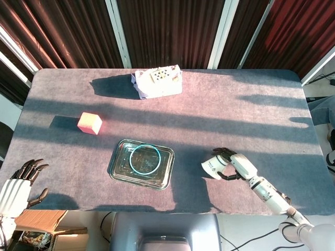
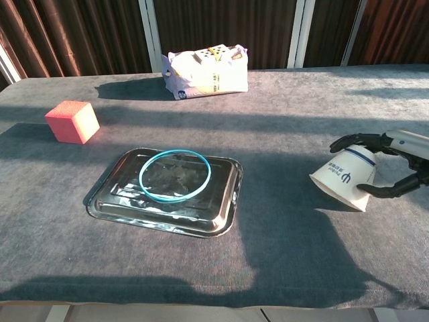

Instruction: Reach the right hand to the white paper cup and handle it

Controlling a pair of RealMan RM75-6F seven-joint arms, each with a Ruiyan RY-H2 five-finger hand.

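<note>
The white paper cup [image 2: 343, 177] with a blue logo lies tipped on its side at the table's right front, its mouth facing left; in the head view the cup [image 1: 211, 166] sits right of the tray. My right hand [image 2: 392, 161] holds it at the base end, with fingers [image 2: 352, 140] over the top and the thumb under the lower edge. The same right hand [image 1: 234, 164] reaches in from the lower right. My left hand [image 1: 20, 180] hangs off the table's front left corner, fingers apart and holding nothing.
A metal tray [image 2: 114, 201] with a teal ring [image 2: 175, 175] in it sits at centre front. A pink cube [image 2: 72, 121] stands at the left, and a white bag [image 2: 206, 71] at the back centre. Dark curtains stand behind the table's far edge.
</note>
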